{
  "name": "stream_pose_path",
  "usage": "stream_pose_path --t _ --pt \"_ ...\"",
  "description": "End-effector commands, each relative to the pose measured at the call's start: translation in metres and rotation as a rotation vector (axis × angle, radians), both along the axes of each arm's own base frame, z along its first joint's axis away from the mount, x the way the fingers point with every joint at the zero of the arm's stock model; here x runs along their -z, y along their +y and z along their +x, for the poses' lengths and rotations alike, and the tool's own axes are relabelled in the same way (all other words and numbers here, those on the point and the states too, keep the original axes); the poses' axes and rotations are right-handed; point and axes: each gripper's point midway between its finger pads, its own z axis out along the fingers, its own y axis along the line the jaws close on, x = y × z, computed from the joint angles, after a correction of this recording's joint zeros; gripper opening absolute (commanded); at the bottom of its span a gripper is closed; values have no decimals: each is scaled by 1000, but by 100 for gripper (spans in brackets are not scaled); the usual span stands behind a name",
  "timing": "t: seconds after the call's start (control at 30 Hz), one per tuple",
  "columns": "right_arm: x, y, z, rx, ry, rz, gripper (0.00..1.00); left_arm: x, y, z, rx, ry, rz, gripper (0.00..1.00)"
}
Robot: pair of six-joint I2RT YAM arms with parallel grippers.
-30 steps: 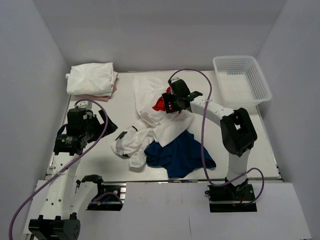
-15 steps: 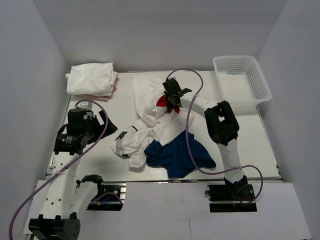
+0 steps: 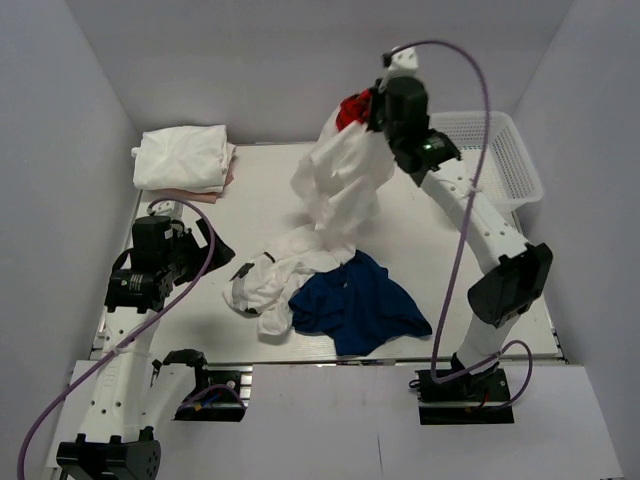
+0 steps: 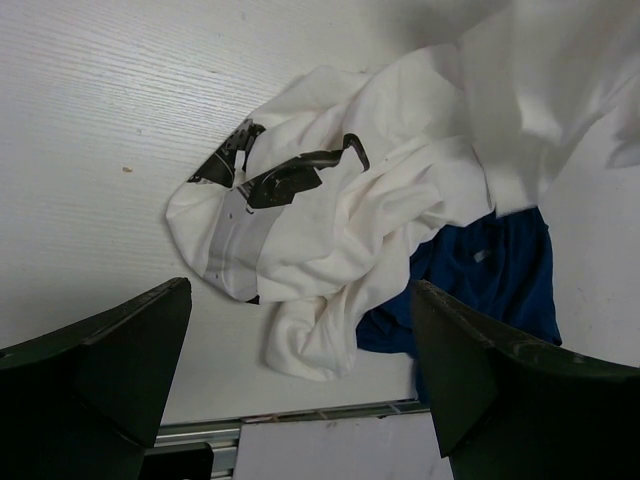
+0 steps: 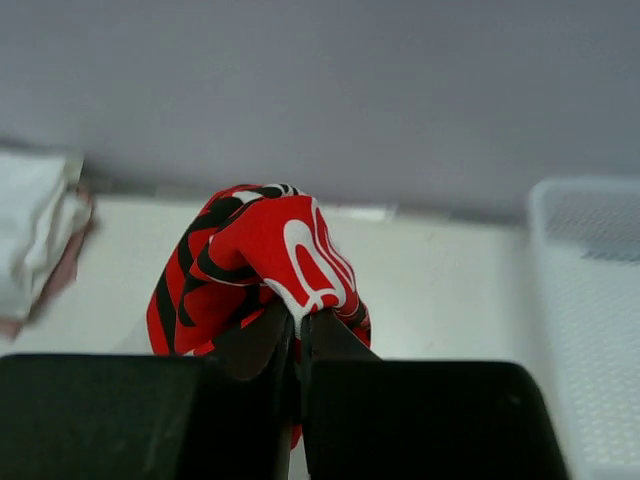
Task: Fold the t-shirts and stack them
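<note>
My right gripper [image 3: 372, 112] [image 5: 299, 325] is shut on the white t-shirt with the red graphic [image 3: 342, 178] [image 5: 262, 256] and holds it high over the back of the table, the cloth hanging down to the pile. A crumpled white t-shirt with a grey and black print [image 3: 262, 285] [image 4: 310, 225] and a navy blue t-shirt [image 3: 358, 304] [image 4: 495, 280] lie at the front middle. My left gripper [image 3: 215, 250] [image 4: 300, 390] stands open at the left, above and just left of that crumpled white t-shirt, holding nothing.
A folded white t-shirt [image 3: 183, 157] lies on a pinkish one at the back left corner. A white mesh basket [image 3: 500, 160] [image 5: 590, 300] stands at the back right. The table's front rail [image 4: 300, 425] runs just below the pile.
The right gripper closed on the red-graphic t-shirt and raised it from the table up toward the back wall. The left arm has stayed put.
</note>
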Motion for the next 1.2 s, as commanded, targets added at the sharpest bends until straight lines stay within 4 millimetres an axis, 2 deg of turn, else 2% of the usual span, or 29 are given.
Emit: stream_pose_path --t 0.0,0.03,0.07,0.1,0.13,0.17,0.23,0.27,0.33,0.37,0.4,0.43,0.47,0.53,0.57,0.6,0.67,0.7,0.77,0.9,0.93,0.97,1.0,1.03,1.07,1.1,1.13,1.17 --pt "-113 -70 6 195 -290 42 0 -16 -4 4 3 -55 -29 100" --pt "-129 -80 4 216 -329 40 0 -16 -4 4 3 -55 -29 100" --pt "-147 -102 4 269 -371 14 0 -14 -4 5 3 -57 -29 100" --pt "-166 -113 3 311 -425 28 0 -15 -5 5 10 -56 -35 100" --pt "-173 -125 2 352 -445 -14 0 -18 -5 5 10 -75 -35 100" --pt "-196 -145 1 409 -510 6 0 -14 -5 5 10 -64 -35 100" --pt "-200 -173 4 502 -527 -53 0 -12 -7 5 17 -64 -41 100" --pt "-214 -189 3 552 -584 -36 0 -12 -7 5 17 -64 -41 100" --pt "-217 -216 4 645 -604 -61 0 -10 -7 6 17 -53 -40 100" --pt "-234 -231 -1 682 -660 -52 0 -8 -7 7 17 -44 -40 100" --pt "-231 -243 6 712 -657 -70 0 -8 -5 8 9 -44 -33 100" --pt "-241 -256 1 738 -684 -76 0 -6 -5 9 9 -35 -33 100" --pt "-244 -267 2 753 -695 -87 0 -6 -5 9 9 -35 -33 100" --pt "-232 -271 14 738 -677 -108 0 -3 -5 15 8 -30 -33 100" --pt "-223 -282 21 727 -663 -103 0 0 -5 14 8 -21 -32 100" --pt "-197 -284 34 713 -604 -128 0 1 -6 17 8 -21 -32 100" --pt "-176 -297 46 696 -557 -120 0 6 -8 19 17 -7 -40 100" --pt "-146 -295 59 669 -491 -143 0 7 -8 22 17 -5 -40 100" --pt "-119 -305 70 659 -437 -156 0 13 -8 22 17 16 -39 100" --pt "-30 -315 87 678 -239 -171 0 24 -8 23 9 60 -45 100" --pt "-12 -337 89 718 -202 -165 0 24 -8 23 9 60 -45 100" --pt "7 -342 88 723 -142 -175 0 24 -8 23 9 60 -45 100" --pt "38 -341 90 709 -48 -161 0 27 -9 24 3 73 -52 100" --pt "38 -345 92 703 -32 -153 5 27 -9 24 3 73 -52 100" --pt "58 -343 97 682 16 -135 15 25 -9 26 3 64 -52 100" --pt "76 -342 90 690 100 -108 31 31 -7 26 -12 83 -50 100" --pt "72 -346 89 697 102 -94 73 31 -7 26 -12 83 -50 100" --pt "80 -344 86 686 138 -88 90 38 -7 24 -12 105 -49 100"
